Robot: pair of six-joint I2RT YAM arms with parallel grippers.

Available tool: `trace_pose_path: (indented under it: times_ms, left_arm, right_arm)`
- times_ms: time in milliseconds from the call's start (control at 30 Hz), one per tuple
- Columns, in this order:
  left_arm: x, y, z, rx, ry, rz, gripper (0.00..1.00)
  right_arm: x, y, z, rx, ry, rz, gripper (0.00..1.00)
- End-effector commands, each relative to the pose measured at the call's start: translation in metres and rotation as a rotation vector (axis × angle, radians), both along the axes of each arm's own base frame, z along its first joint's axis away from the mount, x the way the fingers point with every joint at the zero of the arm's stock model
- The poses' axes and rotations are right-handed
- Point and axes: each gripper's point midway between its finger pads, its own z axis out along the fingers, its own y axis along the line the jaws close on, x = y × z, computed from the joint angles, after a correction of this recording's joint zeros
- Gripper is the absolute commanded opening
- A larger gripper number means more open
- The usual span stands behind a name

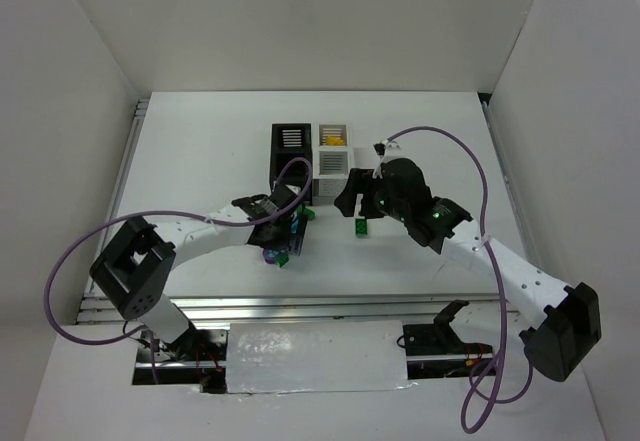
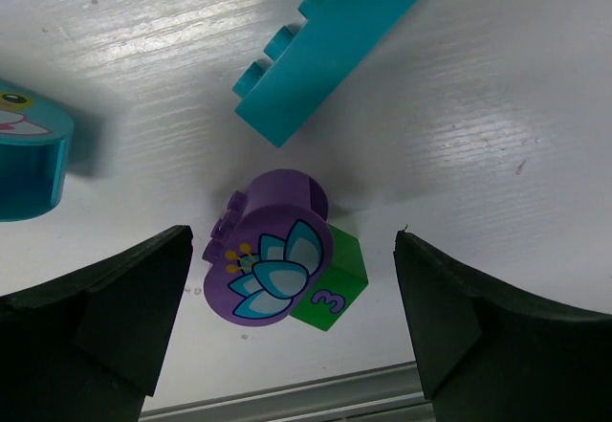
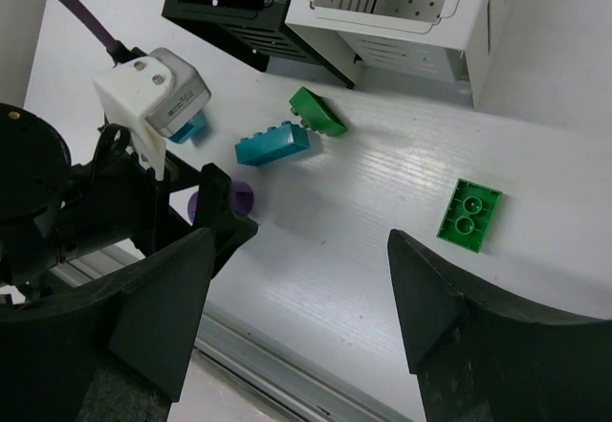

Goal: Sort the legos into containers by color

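While the left pincer (image 2: 292,255) hangs wide open over the bench (image 2: 497,135), one jaw on either side of the purple round lego (image 2: 273,250), the step in hand looks like the pick of that piece; it lies on its side, touching a small green lego (image 2: 330,296), with a long teal lego (image 2: 325,49) just beyond it and a curved teal piece (image 2: 29,154) off to one side; the next move, I judge, calls for a straight descent and a close on the purple body alone, without dragging the green neighbour, then a carry to the containers (image 1: 312,151) farther back; the right pincer (image 3: 296,250) is open too and holds nothing, hovering near a flat green lego (image 3: 469,213); a yellow piece (image 1: 333,138) sits in a white container; readable marks are few: a numeral "3" on the small green lego, a flower print on the purple one, part of an eye on the curved teal piece; no brand name shows.
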Motion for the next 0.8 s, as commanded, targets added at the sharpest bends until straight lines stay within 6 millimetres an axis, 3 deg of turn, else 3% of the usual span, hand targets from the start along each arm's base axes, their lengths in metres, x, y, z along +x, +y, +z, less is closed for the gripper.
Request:
trace_pose_path:
  times_ms: [0,200,300,400,467,600,767]
  left_arm:
    - [0.002,0.002,-0.006,0.029,-0.014,0.012,1.0]
    - [-0.008,0.005,-0.018,0.026,0.003,0.008,0.98]
    - [-0.012,0.004,-0.019,0.015,0.003,0.0,0.92]
    - [-0.016,0.002,-0.019,-0.002,-0.001,-0.012,0.82]
    - [-0.016,0.0,-0.018,-0.018,-0.015,-0.017,0.68]
    - [-0.021,-0.004,-0.016,-0.055,-0.035,-0.042,0.55]
    - [-0.025,-0.014,0.008,-0.125,-0.107,-0.08,0.28]
  right_arm:
    - [-0.005,0.001,0.005,0.012,-0.021,0.024,0.8]
    - [-0.004,0.002,0.007,0.011,-0.023,0.026,0.8]
    - [-0.003,0.003,0.009,0.014,-0.027,0.026,0.8]
    - [-0.002,0.004,0.009,0.017,-0.024,0.022,0.8]
    - [-0.002,0.004,0.009,0.018,-0.026,0.024,0.8]
    - [-0.001,0.006,0.007,0.02,-0.021,0.023,0.8]
    - [-0.006,0.011,0.007,0.04,-0.004,0.058,0.8]
